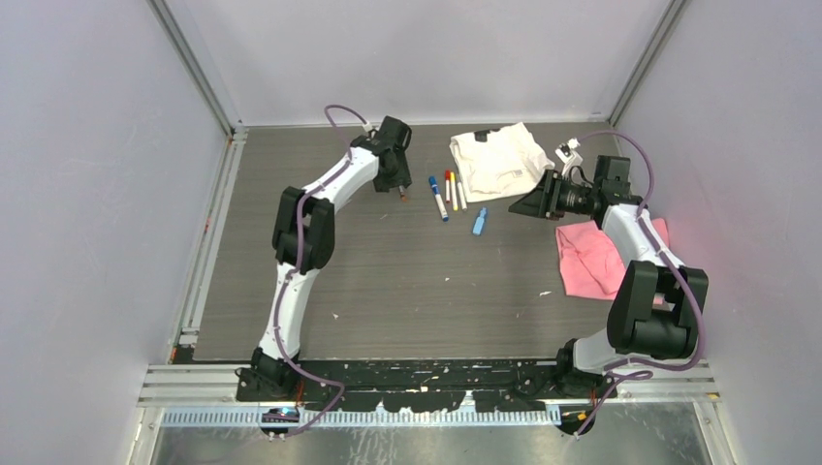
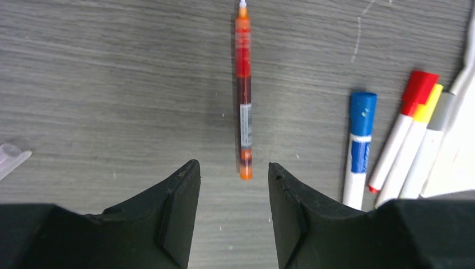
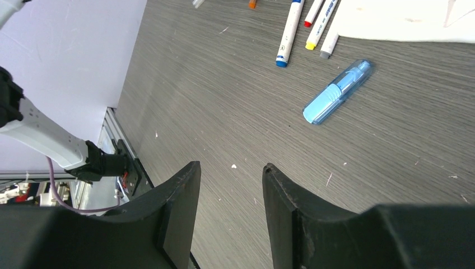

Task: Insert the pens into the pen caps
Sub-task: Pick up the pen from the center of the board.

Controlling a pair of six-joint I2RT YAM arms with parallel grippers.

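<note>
The left gripper (image 2: 232, 168) hangs low over the table (image 2: 112, 84), jaws apart and empty. It is lined up with the near end of the red pen (image 2: 243, 95), which lies flat just ahead of its fingertips, so I'd guess it is set to close on the barrel. The right gripper (image 3: 229, 168) is also spread and holding nothing, tilted over bare wood near the light blue piece (image 3: 338, 92), probably waiting to take the red pen. The blue-capped marker (image 2: 358, 151) and its three neighbours lie together by the white cloth (image 1: 499, 160), looking finished.
</note>
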